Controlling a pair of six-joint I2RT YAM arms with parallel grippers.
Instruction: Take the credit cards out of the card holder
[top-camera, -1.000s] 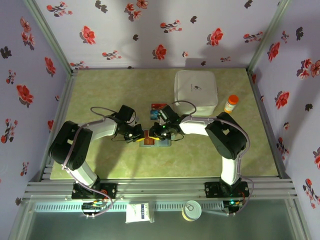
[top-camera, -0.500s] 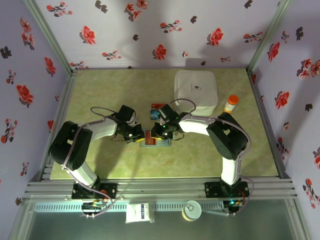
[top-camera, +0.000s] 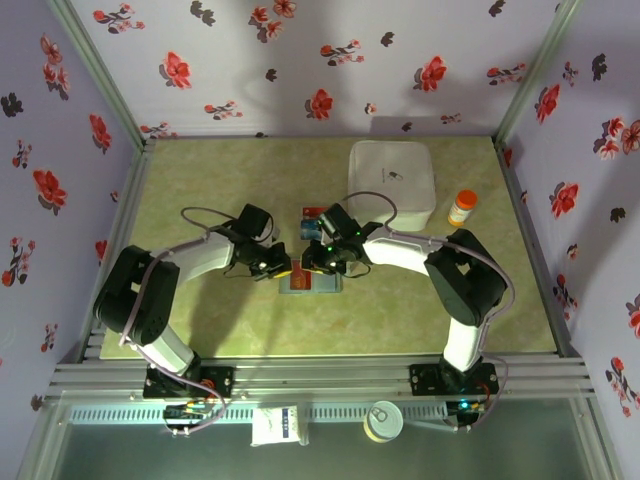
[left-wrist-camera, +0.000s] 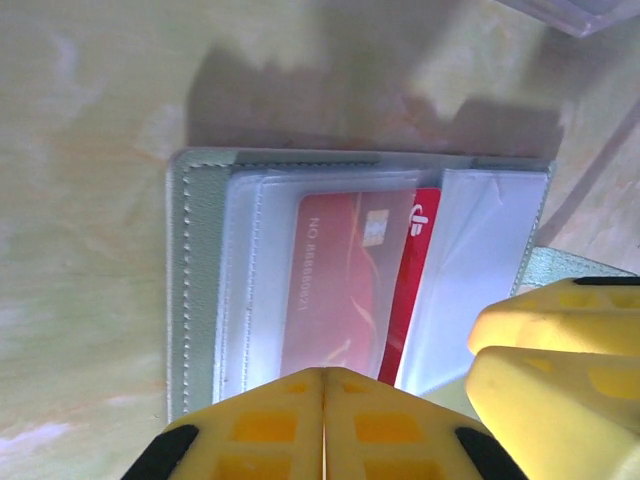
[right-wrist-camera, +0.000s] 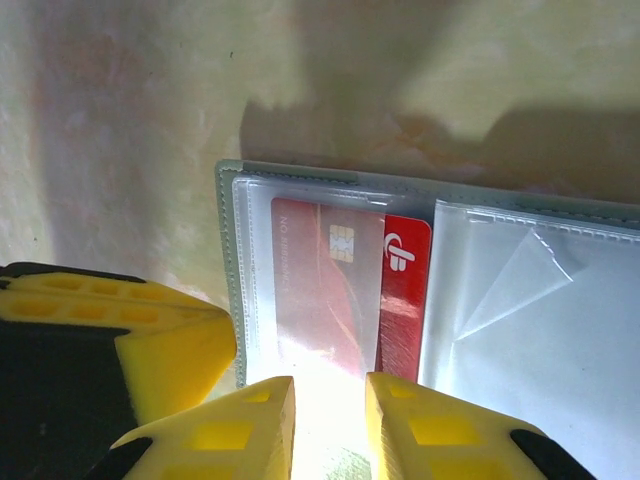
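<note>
The card holder (top-camera: 312, 284) lies open and flat on the green table between my two grippers. A red credit card (left-wrist-camera: 345, 280) sits in its clear left sleeve, with its right edge sticking out toward the fold (right-wrist-camera: 405, 290). My left gripper (left-wrist-camera: 325, 385) is shut with nothing in it, tips just over the card's near edge. My right gripper (right-wrist-camera: 330, 400) stands slightly open above the same edge of the holder (right-wrist-camera: 228, 250), holding nothing. In the top view the left gripper (top-camera: 284, 268) and right gripper (top-camera: 312, 264) nearly touch. A blue card (top-camera: 307, 229) and another red card (top-camera: 318, 212) lie just beyond.
A big white square box (top-camera: 392, 180) stands at the back right. An orange-capped bottle (top-camera: 462, 207) stands beside it. A clear plastic corner (left-wrist-camera: 580, 10) shows beyond the holder. Flowered walls close in the table on three sides.
Both wrists have shifted slightly toward the far side over the card holder. The holder has stayed where it was, and neither gripper's opening has changed.
</note>
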